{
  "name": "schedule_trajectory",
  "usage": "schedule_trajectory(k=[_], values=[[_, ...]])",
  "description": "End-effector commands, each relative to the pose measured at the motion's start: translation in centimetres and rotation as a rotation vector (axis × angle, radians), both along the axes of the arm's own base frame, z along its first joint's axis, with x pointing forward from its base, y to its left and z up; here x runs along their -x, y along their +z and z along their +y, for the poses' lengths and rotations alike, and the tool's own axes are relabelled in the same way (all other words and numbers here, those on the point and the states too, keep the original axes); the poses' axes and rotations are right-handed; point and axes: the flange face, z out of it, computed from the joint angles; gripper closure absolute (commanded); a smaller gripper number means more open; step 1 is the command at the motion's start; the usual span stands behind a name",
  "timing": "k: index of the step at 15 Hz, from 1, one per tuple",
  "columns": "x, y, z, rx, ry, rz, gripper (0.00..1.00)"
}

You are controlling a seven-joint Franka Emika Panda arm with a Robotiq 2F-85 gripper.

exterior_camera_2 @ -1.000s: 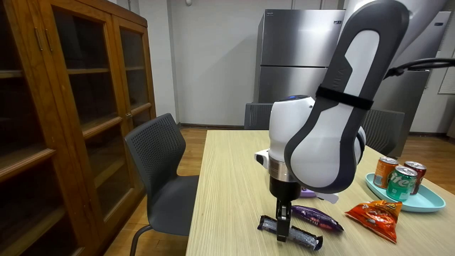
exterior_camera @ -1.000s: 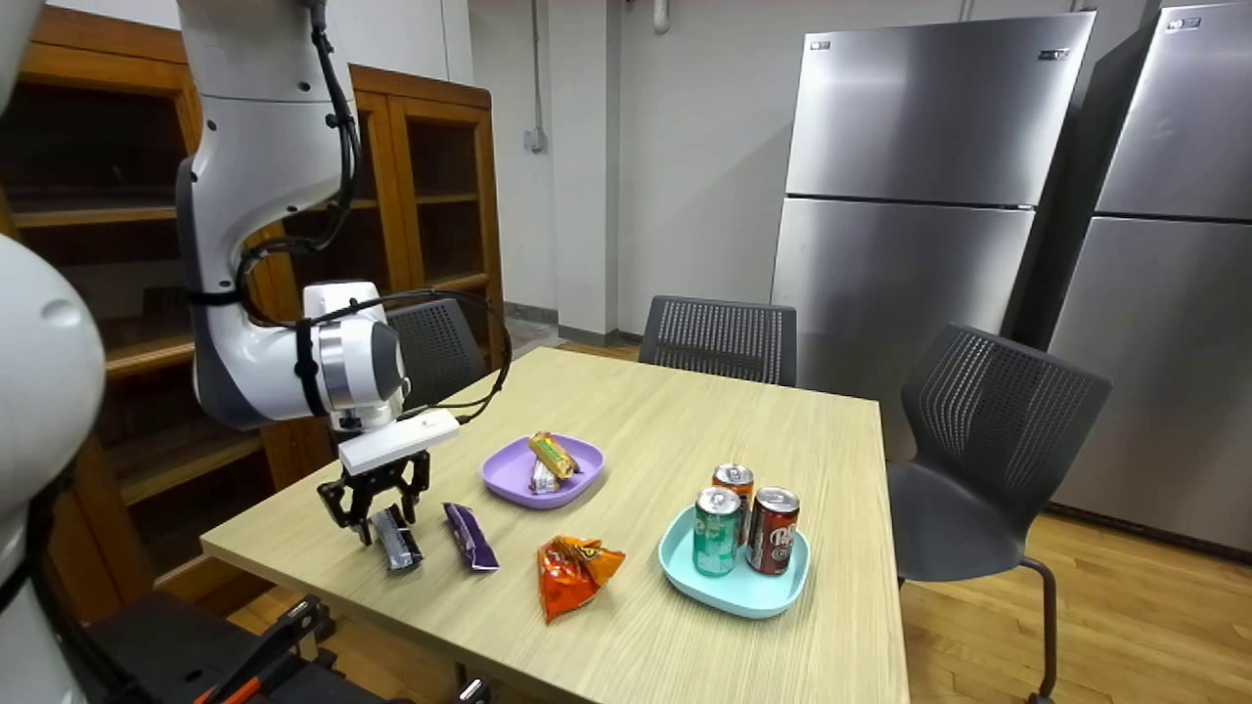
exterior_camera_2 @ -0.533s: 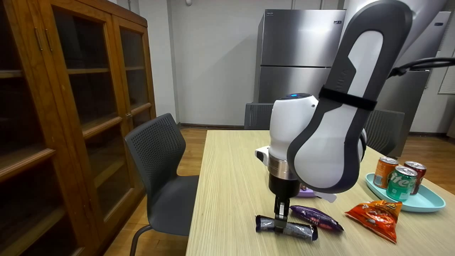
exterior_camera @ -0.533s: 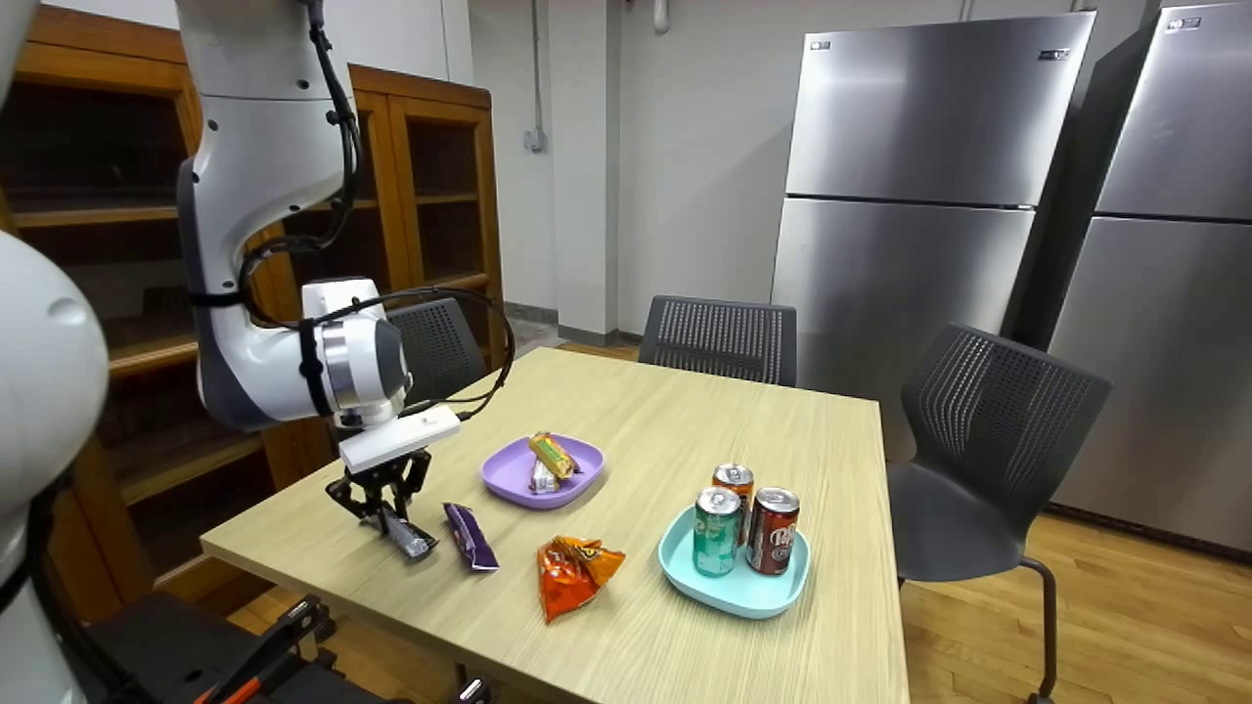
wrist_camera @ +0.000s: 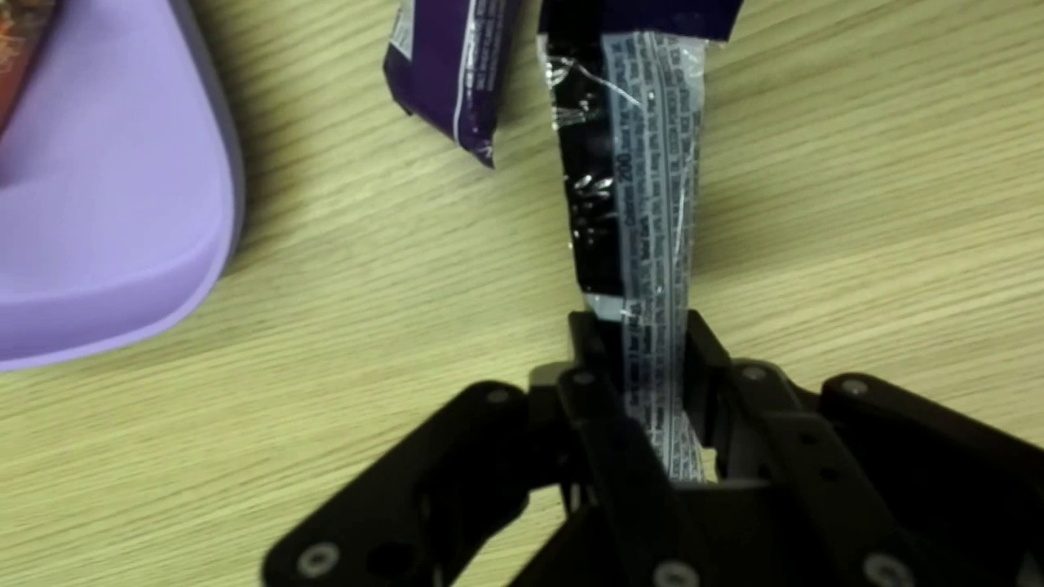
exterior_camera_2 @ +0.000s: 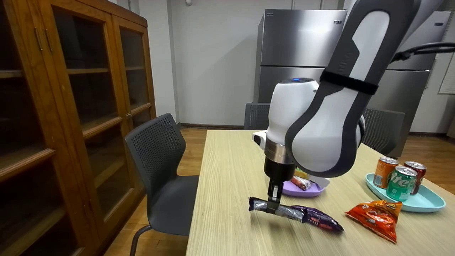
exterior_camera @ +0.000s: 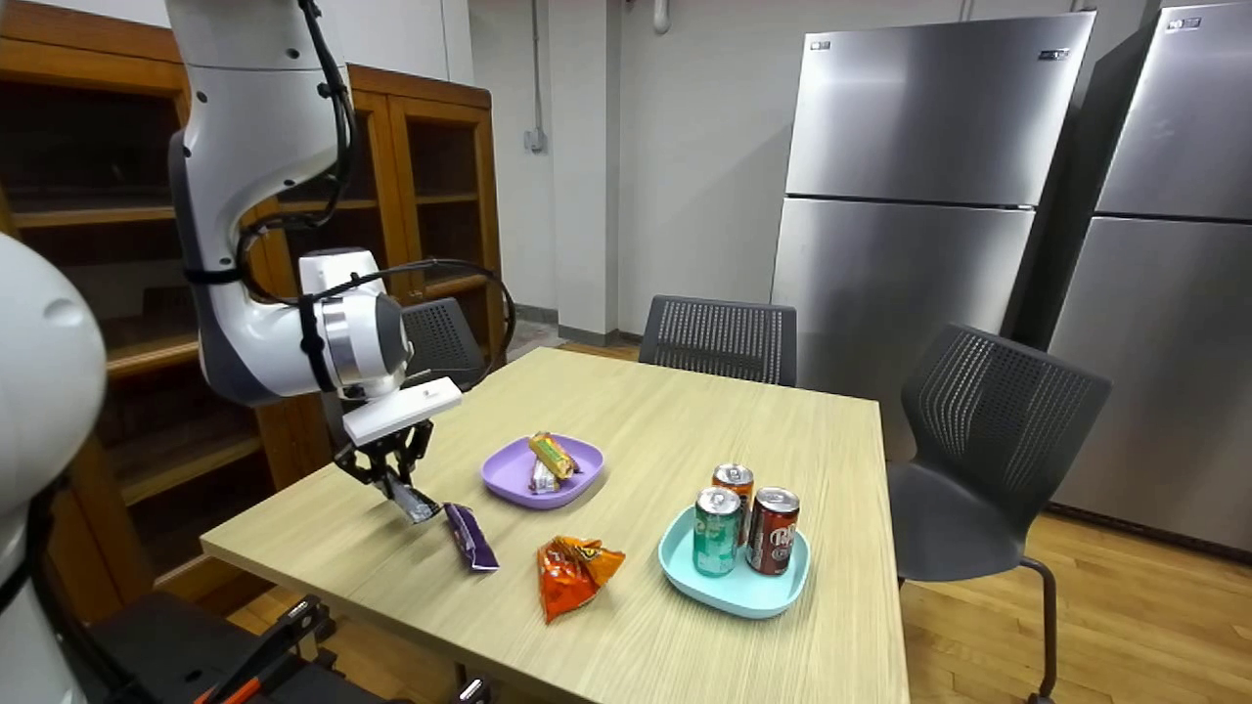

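A silver-and-dark wrapped bar (wrist_camera: 652,163) is pinched between the fingers of my gripper (wrist_camera: 644,346), which grips it around the middle of its length. In both exterior views the gripper (exterior_camera: 391,474) holds this bar (exterior_camera_2: 291,213) a little above the table, with a shadow under it. A purple wrapped bar (exterior_camera: 470,537) lies on the table just beyond the held bar's far end; in the wrist view a gap separates it (wrist_camera: 453,65) from the held one. To the left in the wrist view is a purple plate (wrist_camera: 106,212), partly out of frame.
Two wrapped snacks (exterior_camera: 553,456) lie on the purple plate (exterior_camera: 504,469). An orange chip bag (exterior_camera: 572,577) rests on the table (exterior_camera: 685,411). Beside it a teal tray (exterior_camera: 734,598) carries three soda cans (exterior_camera: 717,530). Grey chairs (exterior_camera: 719,337) surround the table; a wooden cabinet (exterior_camera_2: 81,106) stands nearby.
The gripper has closed on the silver-and-dark bar, turned it slightly, and raised it off the table. The purple bar, chip bag, plate and tray have stayed where they were.
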Motion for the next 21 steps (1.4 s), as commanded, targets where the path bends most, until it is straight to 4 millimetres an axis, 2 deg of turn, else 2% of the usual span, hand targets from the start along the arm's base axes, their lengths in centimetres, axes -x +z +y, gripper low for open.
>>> schedule_trajectory(k=[1,5,12,16,21], values=[[-1.8,2.7,-0.4,-0.002,0.001,-0.051,0.93],[-5.2,4.3,-1.4,-0.002,-0.050,-0.111,0.93],[-11.2,5.0,-4.7,0.013,-0.161,-0.199,0.93],[-13.5,3.6,-6.1,0.033,-0.221,-0.208,0.93],[-14.2,1.3,-6.3,0.045,-0.279,-0.186,0.93]])
